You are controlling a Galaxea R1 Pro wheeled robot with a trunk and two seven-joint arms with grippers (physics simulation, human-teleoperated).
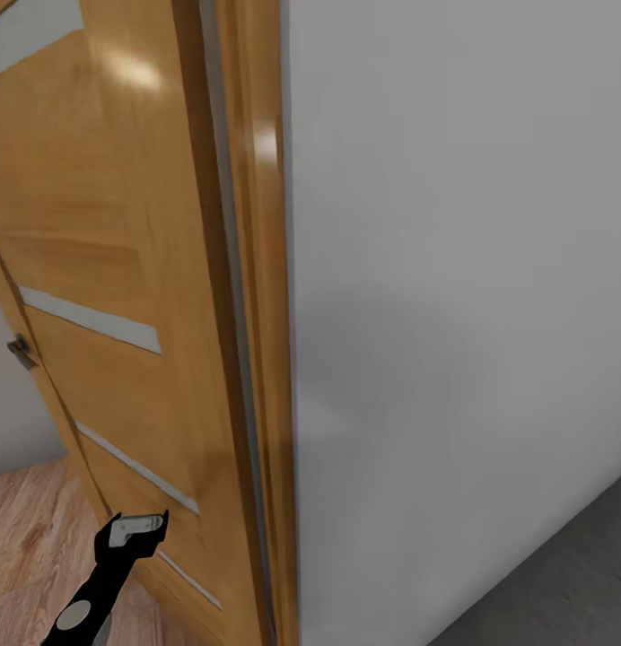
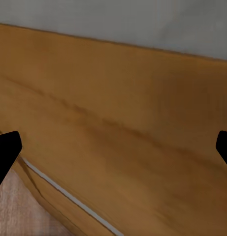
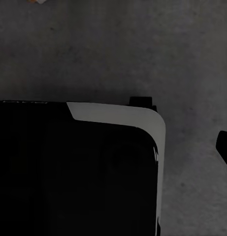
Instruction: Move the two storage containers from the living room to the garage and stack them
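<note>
Storage containers were not in sight at this moment, so their position could not be established. The head view recorded a wooden door (image 1: pixel 104 269) with pale inlaid strips, standing open on its frame (image 1: pixel 261 314), with a grey-white wall (image 1: pixel 463 314) from the 12 to the 4 o'clock sector. Light wood planks (image 1: pixel 32 547) lay at 8 o'clock; dark grey concrete floor (image 1: pixel 562 583) showed at 5 o'clock, which suggests a threshold between rooms.

The left pincer (image 1: pixel 138 525) stood at 7 o'clock, close against the lower door panel. Its wrist view showed the fingertips (image 2: pixel 5 150) set wide apart, nothing between them, facing the door face (image 2: pixel 118 128).

The right wrist view looked down on concrete (image 3: pixel 113 49) and a dark body with a pale rounded edge (image 3: pixel 143 115), likely the robot's own base. One fingertip (image 3: pixel 225 147) showed at the frame margin; whether the right pincer was wide or narrow could not be told.

Judgement on handling: thin-walled open bins should be light and fairly stiff, with some flex at the rim; a long-side rim offers the natural hold.

Clearance: door edge and frame stood close at the left; open room lay toward the concrete at 5 o'clock.
</note>
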